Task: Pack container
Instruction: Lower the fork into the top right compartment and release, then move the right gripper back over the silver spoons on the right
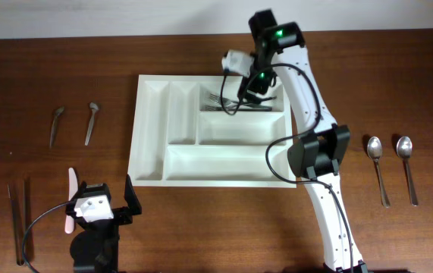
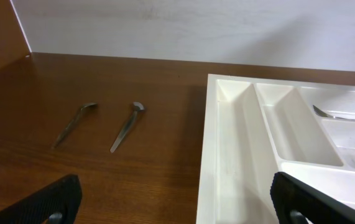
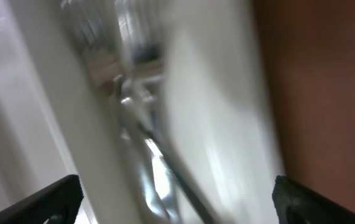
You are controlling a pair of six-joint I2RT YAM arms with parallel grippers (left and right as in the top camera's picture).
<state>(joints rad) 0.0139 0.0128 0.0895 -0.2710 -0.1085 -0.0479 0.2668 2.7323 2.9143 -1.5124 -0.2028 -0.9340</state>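
The white cutlery tray (image 1: pixel 149 163) lies in the middle of the table, with forks (image 1: pixel 224 101) in its top long compartment. It also shows in the left wrist view (image 2: pixel 239 149), where a fork tip (image 2: pixel 324 113) peeks in. My right gripper (image 1: pixel 248 97) hangs open just above the forks; the right wrist view is blurred and shows the forks (image 3: pixel 146 149) between its spread fingers (image 3: pixel 176 200). My left gripper (image 1: pixel 104 206) is open and empty at the front left, near the tray's left wall. Its fingers (image 2: pixel 174 198) frame bare wood and the tray edge.
Two small spoons (image 1: pixel 55 125) (image 1: pixel 92 121) lie left of the tray, also in the left wrist view (image 2: pixel 73 123) (image 2: pixel 127 126). Two knives (image 1: pixel 18 220) lie at the front left edge. Two large spoons (image 1: pixel 377 167) (image 1: pixel 407 165) lie at the right. A pink utensil (image 1: pixel 70 199) lies by the left arm.
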